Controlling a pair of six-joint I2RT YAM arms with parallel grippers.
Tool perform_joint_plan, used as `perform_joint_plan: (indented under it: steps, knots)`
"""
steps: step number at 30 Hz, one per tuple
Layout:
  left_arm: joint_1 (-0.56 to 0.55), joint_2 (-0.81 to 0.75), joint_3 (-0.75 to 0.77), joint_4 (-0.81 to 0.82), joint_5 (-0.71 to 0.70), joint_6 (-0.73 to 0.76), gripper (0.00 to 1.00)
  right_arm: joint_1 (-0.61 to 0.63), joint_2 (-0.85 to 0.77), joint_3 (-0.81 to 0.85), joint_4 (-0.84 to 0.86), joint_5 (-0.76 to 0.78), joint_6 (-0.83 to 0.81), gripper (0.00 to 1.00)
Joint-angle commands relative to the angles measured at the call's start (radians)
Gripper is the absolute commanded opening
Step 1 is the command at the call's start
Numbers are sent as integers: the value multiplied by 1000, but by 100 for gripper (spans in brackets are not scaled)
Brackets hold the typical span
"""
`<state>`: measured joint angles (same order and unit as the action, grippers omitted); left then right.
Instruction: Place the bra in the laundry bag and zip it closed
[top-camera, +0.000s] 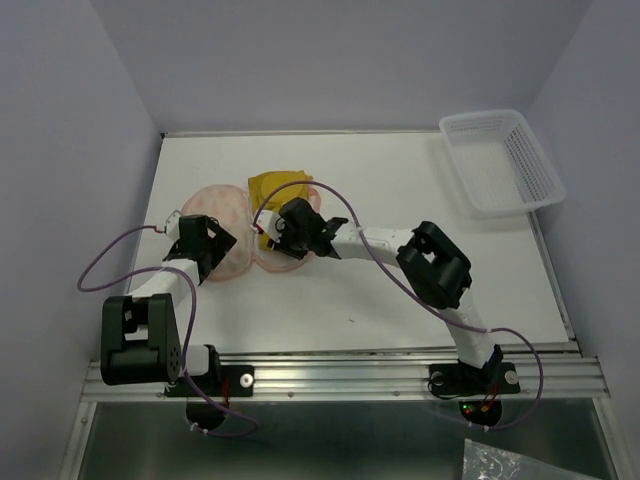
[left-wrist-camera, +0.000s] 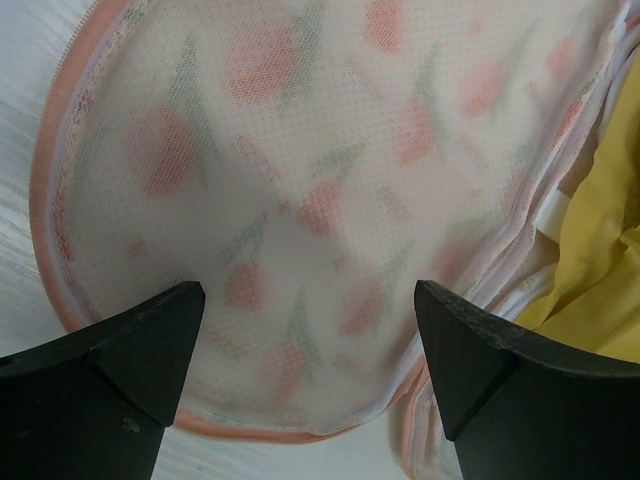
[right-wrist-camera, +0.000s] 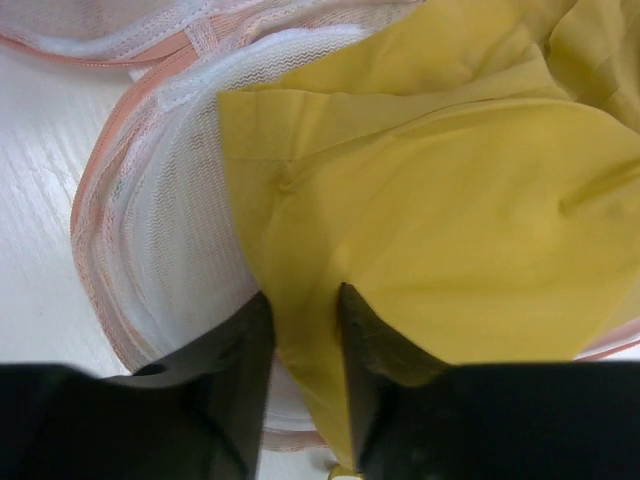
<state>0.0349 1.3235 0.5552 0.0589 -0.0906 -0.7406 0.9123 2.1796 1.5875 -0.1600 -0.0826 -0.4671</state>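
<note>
Plainly, the coming move turns on how the bra (right-wrist-camera: 450, 200) sits against the right-hand lobe of the laundry bag (top-camera: 228, 215). The bag lies open on the desk (top-camera: 400, 180) with its long axis running left to right. The yellow fabric rests on the white mesh lining of that right lobe and, in the top view, spills over its far rim towards the back of the desk. The right pincer (right-wrist-camera: 300, 305) is the one on it, its jaws drawn narrow and still closing on the bra's near edge, so the rest of the fabric lies ahead of and beyond it. The left pincer (left-wrist-camera: 310, 295) hangs spread wide above the patterned left lobe and grips nothing, and the bra shows only at the right edge of its view. By my judgement the right arm must tuck the fabric inward before any closing.
</note>
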Motion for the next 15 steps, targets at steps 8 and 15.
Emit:
perform_joint_plan:
  steps: [8,15]
  knots:
    - [7,29,-20,55,0,1,99,28,-84,0,-3,-25,2,20]
    - [8,43,-32,73,23,-11,99,39,-145,-32,-10,-26,22,15]
